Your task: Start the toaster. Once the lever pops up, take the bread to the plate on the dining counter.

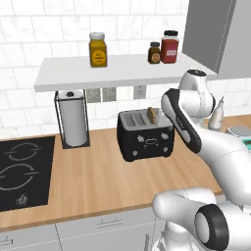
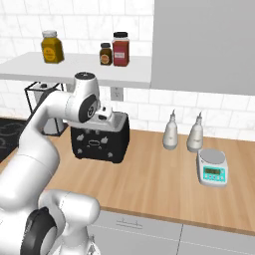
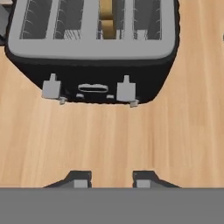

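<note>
On my left base view I have the cooktop (image 1: 22,171) at the far left, then the paper towel roll (image 1: 72,120) in its wire stand, with a yellow jar (image 1: 98,49) on the shelf (image 1: 88,73) above. Next comes the toaster (image 1: 145,135) on the wood counter (image 1: 93,181), with the bread (image 1: 152,115) standing upright in one of its right-hand slots, its top edge poking out. Two darker jars (image 1: 164,49) sit further right on the shelf. My arm crosses in front of the toaster's right end.

From the right base view, the toaster (image 2: 99,139) sits partly behind my arm, then two white bottles (image 2: 182,132) and a small scale (image 2: 213,168) stand to its right.

In the hand view, the gripper (image 3: 112,180) hangs over bare counter in front of the toaster (image 3: 94,52), apart from it. The fingertips (image 3: 80,179) stand with a gap between them and pinch nothing. The bread (image 3: 106,19) sits in the third slot from the left. Two grey levers (image 3: 126,89) stick out of the front face.
</note>
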